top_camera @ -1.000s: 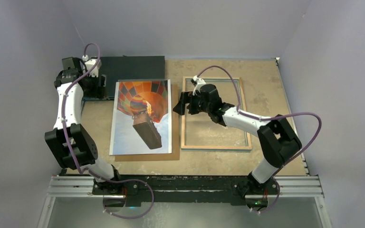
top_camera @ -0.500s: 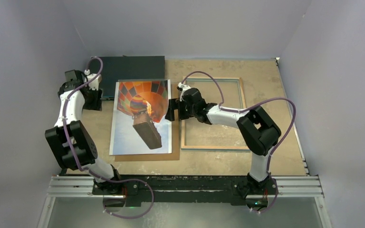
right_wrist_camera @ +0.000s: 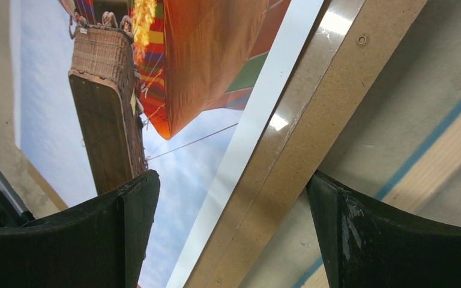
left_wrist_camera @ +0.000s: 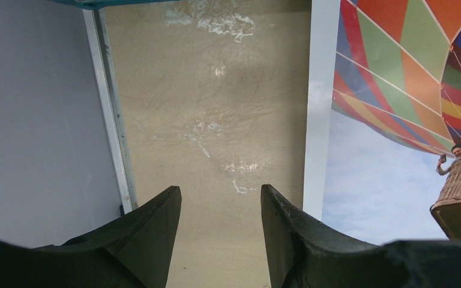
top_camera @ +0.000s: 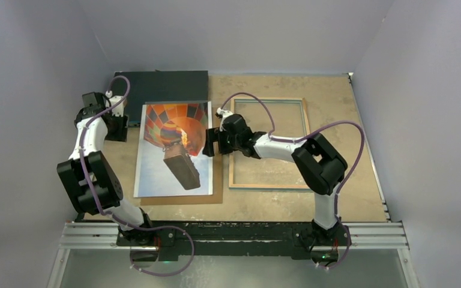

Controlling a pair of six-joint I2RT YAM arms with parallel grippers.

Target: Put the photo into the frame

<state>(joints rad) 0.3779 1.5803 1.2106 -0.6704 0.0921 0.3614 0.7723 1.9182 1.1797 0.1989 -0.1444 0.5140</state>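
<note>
The right gripper (top_camera: 211, 143) is spread wide with nothing clamped. In its wrist view (right_wrist_camera: 234, 234) the jaws straddle the white right margin of the photo (right_wrist_camera: 54, 120) and the glossy strip of brown backing board (right_wrist_camera: 312, 120) showing beside it. Whether the fingertips touch the paper or the board cannot be told. From above, the right arm rises from its base at the near right and folds at an elbow over the frame (top_camera: 269, 186). Its forearm runs leftward across the frame's left rail to the photo's right edge.

The left gripper (top_camera: 117, 129) is likewise released. Its wrist view (left_wrist_camera: 221, 240) shows the two dark fingers (left_wrist_camera: 150, 234) parted over bare table, with nothing between them. The photo's white left margin lies just beside the right-hand finger. The left arm bends at a low elbow near its base and stretches away along the table's left side. Its wrist sits by the photo's far left corner.

The photo (top_camera: 171, 162), showing a hot-air balloon and its basket, lies flat and face up on the backing board (top_camera: 219, 180). The board peeks out along the photo's right and near edges. The frame lies flat just to the right, apart from the photo, with its wood-coloured side up and the table (top_camera: 336, 120) showing through its opening. A dark flat box (top_camera: 168, 81) sits at the far left, just beyond the photo's top edge.
</note>
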